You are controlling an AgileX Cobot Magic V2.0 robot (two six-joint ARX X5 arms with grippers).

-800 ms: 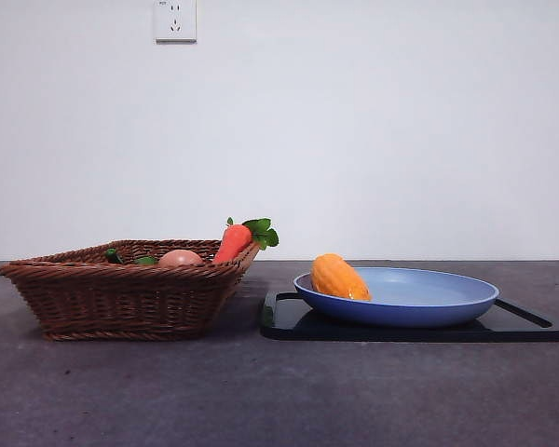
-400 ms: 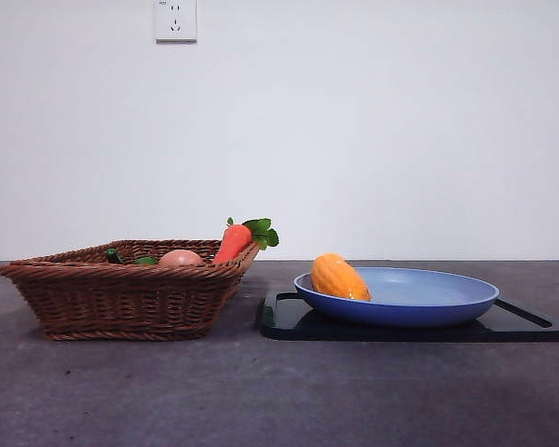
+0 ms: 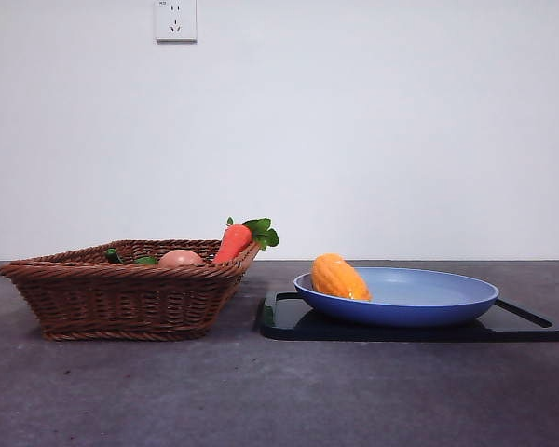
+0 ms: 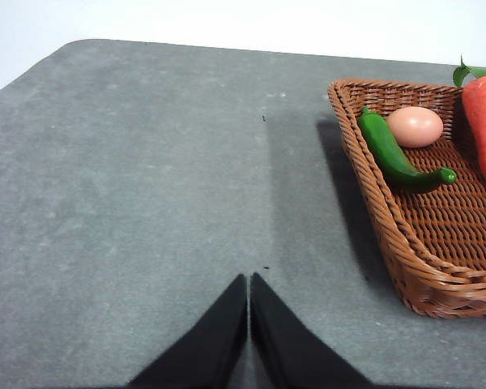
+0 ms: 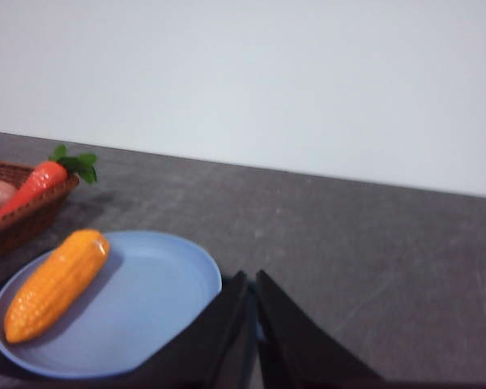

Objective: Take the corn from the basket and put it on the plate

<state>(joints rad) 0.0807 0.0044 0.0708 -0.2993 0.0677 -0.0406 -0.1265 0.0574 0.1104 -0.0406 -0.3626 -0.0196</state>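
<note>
the corn (image 3: 339, 277) lies on the plate (image 3: 429, 296) at the rim nearest the basket (image 3: 121, 293), so the placing looks done, and both the left gripper (image 4: 249, 285) and right gripper (image 5: 252, 281), fingers together and empty, should simply keep clear of the plate.

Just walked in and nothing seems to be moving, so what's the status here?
Left tool shut, empty, beside the basket. Right tool shut, empty, near the plate. Corn lying on the plate. Nothing in the way.
</note>
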